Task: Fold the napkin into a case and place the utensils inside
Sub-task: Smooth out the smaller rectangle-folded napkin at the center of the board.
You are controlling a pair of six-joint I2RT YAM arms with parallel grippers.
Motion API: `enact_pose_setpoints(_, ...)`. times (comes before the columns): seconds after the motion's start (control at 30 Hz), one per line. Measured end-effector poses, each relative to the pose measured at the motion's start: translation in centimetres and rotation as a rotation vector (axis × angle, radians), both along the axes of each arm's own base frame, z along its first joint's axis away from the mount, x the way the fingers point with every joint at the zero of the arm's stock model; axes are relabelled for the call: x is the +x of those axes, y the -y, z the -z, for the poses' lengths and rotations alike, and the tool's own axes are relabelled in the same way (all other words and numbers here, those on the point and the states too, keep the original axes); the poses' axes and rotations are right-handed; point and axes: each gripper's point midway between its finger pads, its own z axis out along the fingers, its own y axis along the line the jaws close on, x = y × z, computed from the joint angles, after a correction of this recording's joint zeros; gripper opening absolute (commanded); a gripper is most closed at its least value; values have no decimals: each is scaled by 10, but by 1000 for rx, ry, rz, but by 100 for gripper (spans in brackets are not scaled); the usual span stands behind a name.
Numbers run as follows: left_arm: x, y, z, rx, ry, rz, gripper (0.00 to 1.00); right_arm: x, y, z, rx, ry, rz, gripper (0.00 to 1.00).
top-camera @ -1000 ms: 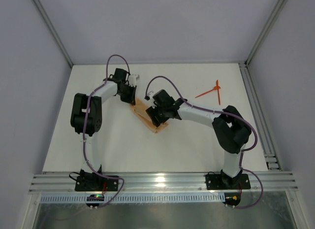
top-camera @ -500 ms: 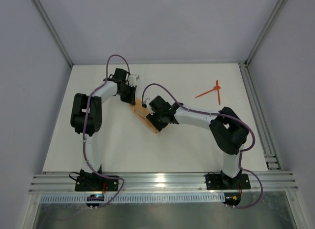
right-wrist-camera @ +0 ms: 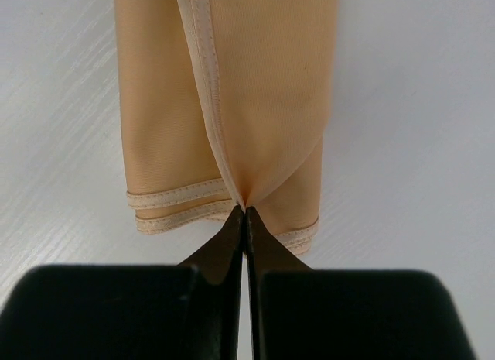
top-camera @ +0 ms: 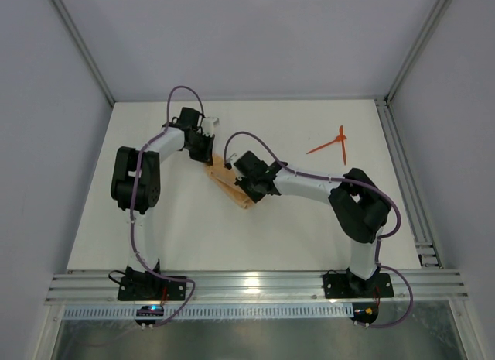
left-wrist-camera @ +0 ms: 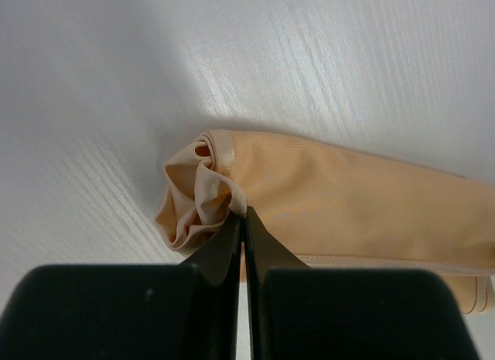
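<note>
The peach-orange napkin point(top-camera: 226, 183) lies folded into a narrow strip on the white table, slanting between both arms. My left gripper point(top-camera: 206, 160) is shut on its bunched far end; in the left wrist view the crumpled cloth point(left-wrist-camera: 193, 205) sits right at the closed tips of the left gripper point(left-wrist-camera: 242, 214). My right gripper point(top-camera: 245, 194) is shut at the strip's near end. In the right wrist view the right gripper point(right-wrist-camera: 246, 211) pinches the hemmed corner of the top layer of the napkin point(right-wrist-camera: 267, 89). The two orange-red utensils point(top-camera: 332, 145) lie crossed at the far right, untouched.
Grey walls with metal posts point(top-camera: 406, 58) enclose the table on three sides. An aluminium rail point(top-camera: 410, 197) runs along the right edge, and another point(top-camera: 255, 286) crosses the front by the arm bases. Bare white tabletop point(top-camera: 286, 236) lies in front of the napkin.
The right gripper slid a little left along the strip and closed from open onto the napkin's top layer. The left arm and utensils stayed put.
</note>
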Motion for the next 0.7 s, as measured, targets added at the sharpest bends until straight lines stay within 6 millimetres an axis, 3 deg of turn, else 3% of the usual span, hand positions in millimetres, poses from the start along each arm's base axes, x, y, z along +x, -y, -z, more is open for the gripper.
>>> enact_pose_setpoints(0.17,0,0,0,-1,0,-1,0,-6,-12,-9,17,-12,-28,3)
enact_pose_setpoints(0.43,0,1,0,-2,-2,-2,0,-25,-56,-38,107,-34,-115,3)
enact_pose_setpoints(0.53,0,1,0,-2,-2,-3,0,-34,-66,-34,124,-67,-140,3)
enact_pose_setpoints(0.7,0,1,0,-3,-4,-6,0,-52,-80,-11,158,-164,-150,3)
